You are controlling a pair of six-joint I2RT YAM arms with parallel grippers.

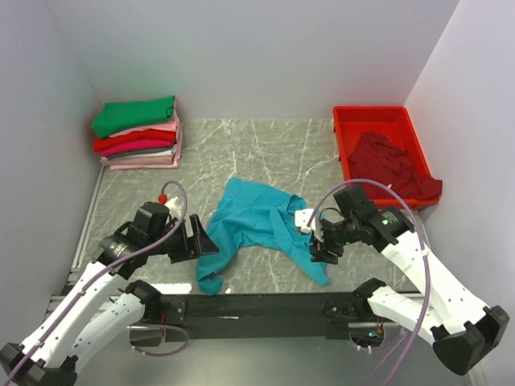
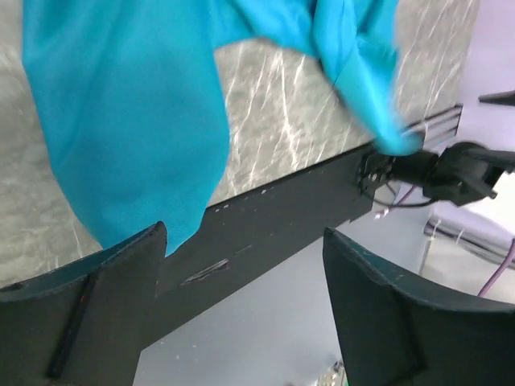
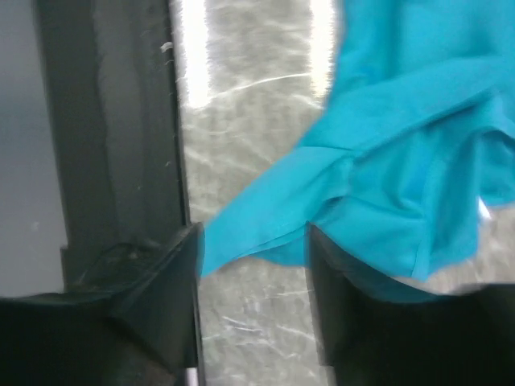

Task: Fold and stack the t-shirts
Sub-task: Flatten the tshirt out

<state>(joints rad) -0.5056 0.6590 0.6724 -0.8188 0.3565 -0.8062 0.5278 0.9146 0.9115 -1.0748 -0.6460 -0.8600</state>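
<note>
A teal-blue t-shirt (image 1: pixel 256 223) lies crumpled on the marble table near the front middle. It also shows in the left wrist view (image 2: pixel 129 121) and the right wrist view (image 3: pixel 402 153). My left gripper (image 1: pixel 201 239) is open and empty beside the shirt's lower left tail. My right gripper (image 1: pixel 322 245) is open and empty just over the shirt's right corner. A dark maroon t-shirt (image 1: pixel 394 165) lies bunched in the red tray (image 1: pixel 374 116). A stack of folded t-shirts (image 1: pixel 137 133), green on top with red, grey and pink below, sits at the back left.
The black front rail (image 1: pixel 265 305) runs along the table's near edge and shows in the left wrist view (image 2: pixel 265 217). White walls close the back and both sides. Bare marble (image 1: pixel 257 153) lies between the stack and the tray.
</note>
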